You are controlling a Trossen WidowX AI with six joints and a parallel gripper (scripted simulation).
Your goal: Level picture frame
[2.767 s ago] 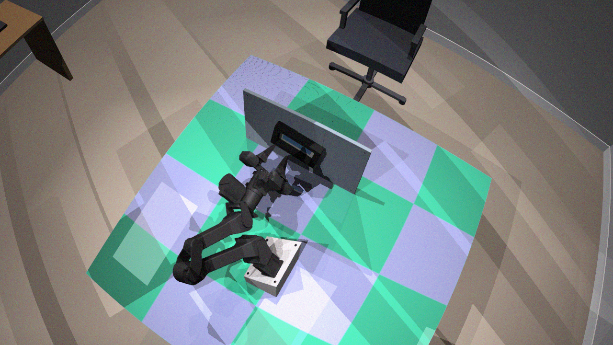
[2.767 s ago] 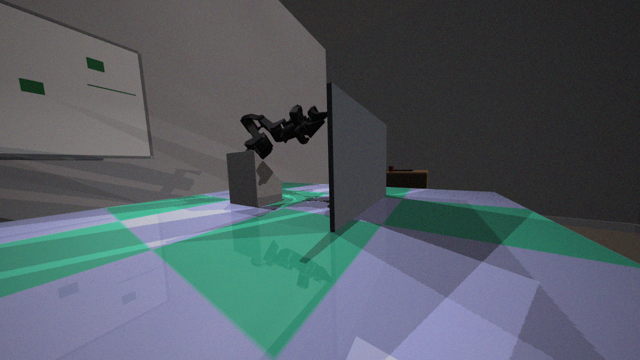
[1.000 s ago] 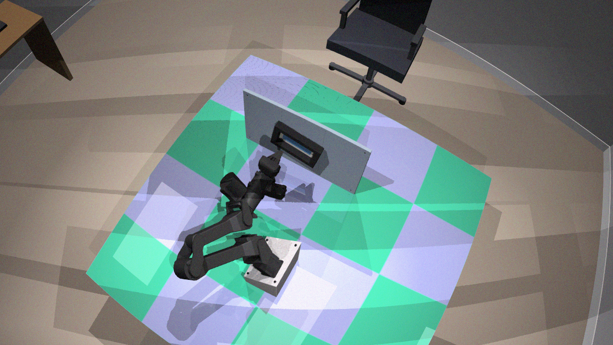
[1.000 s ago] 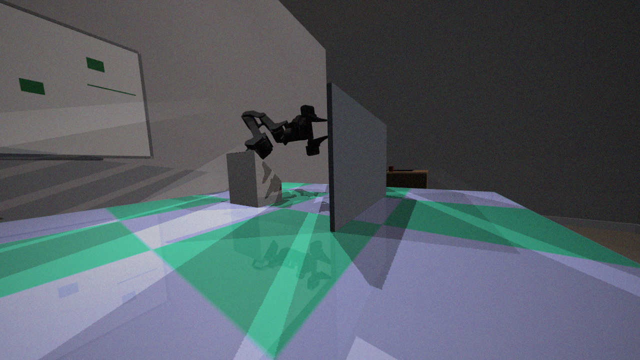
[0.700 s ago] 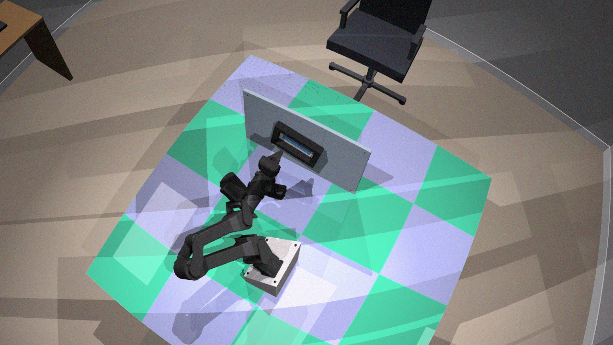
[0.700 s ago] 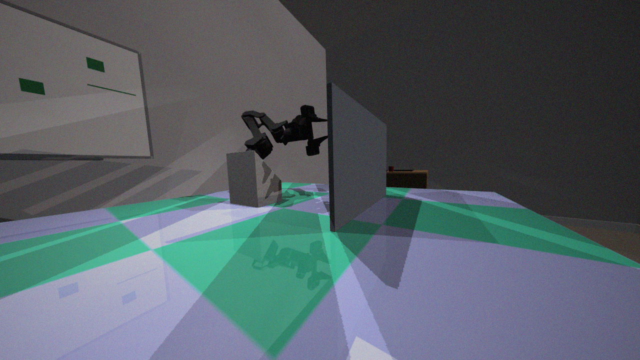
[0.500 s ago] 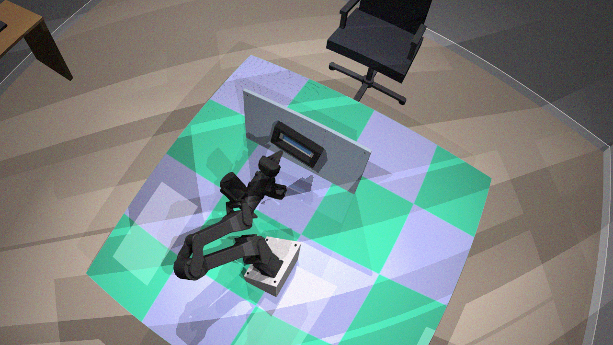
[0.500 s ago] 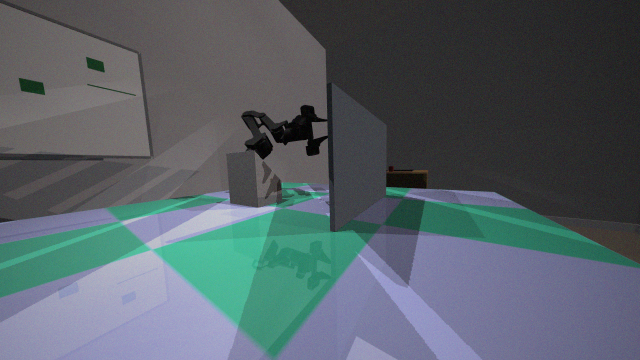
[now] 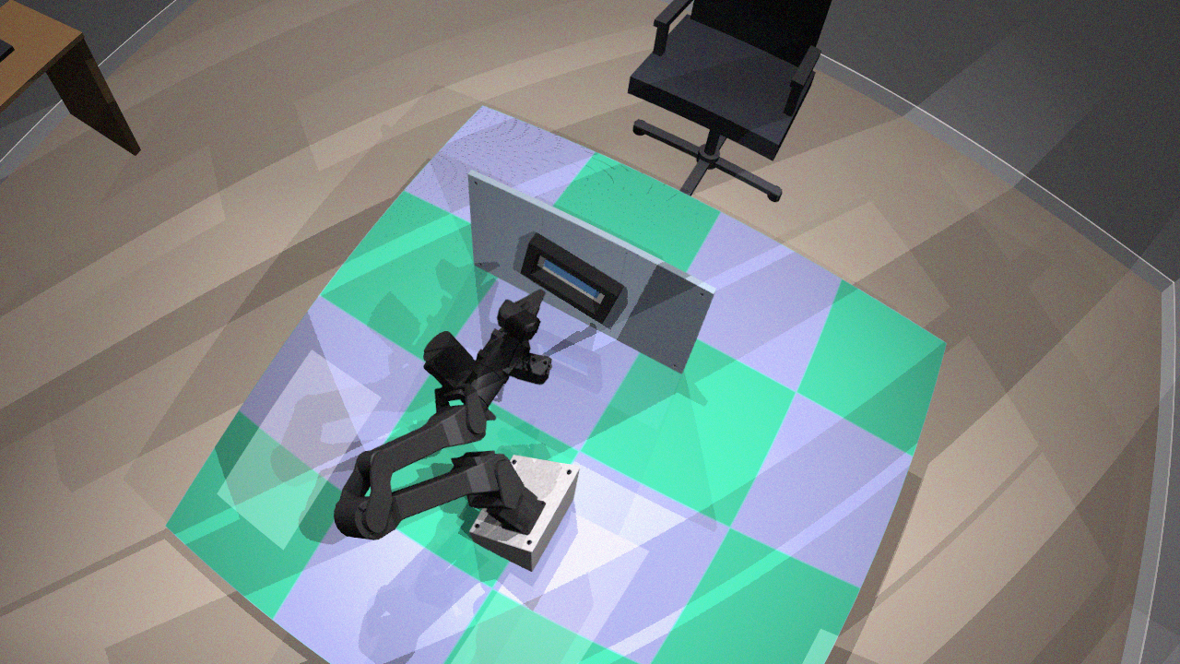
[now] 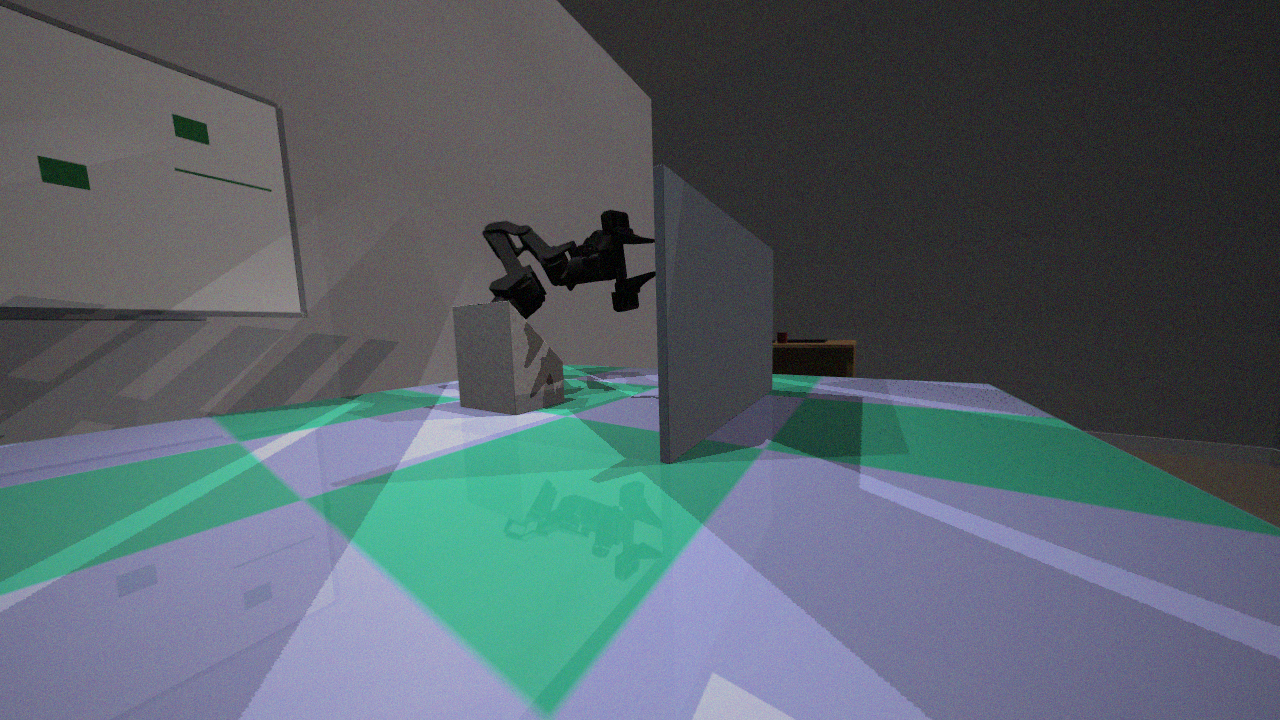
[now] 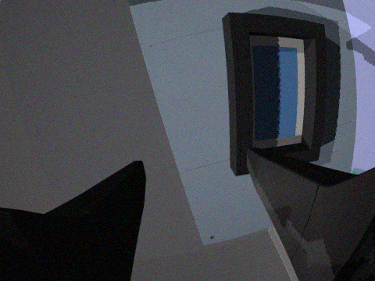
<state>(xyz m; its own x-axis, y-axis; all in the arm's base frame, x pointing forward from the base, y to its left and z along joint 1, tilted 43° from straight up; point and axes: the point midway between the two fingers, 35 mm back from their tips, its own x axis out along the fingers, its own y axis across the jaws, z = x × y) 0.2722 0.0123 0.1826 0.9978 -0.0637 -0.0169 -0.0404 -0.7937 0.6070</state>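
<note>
The dark picture frame with a blue picture hangs on the grey upright panel. Its left end sits higher than its right end against the panel's top edge. The panel hides the frame in the exterior view; the screw and notched strip are hidden. My gripper is open and empty at the frame's left end, one finger above the other. In the wrist view the lower finger overlaps the frame's lower left corner; whether it touches, I cannot tell.
The arm stands on a pale base block in front of the panel, on a green and lilac checkered top. A black office chair stands beyond the panel, and a wooden desk is at the far left.
</note>
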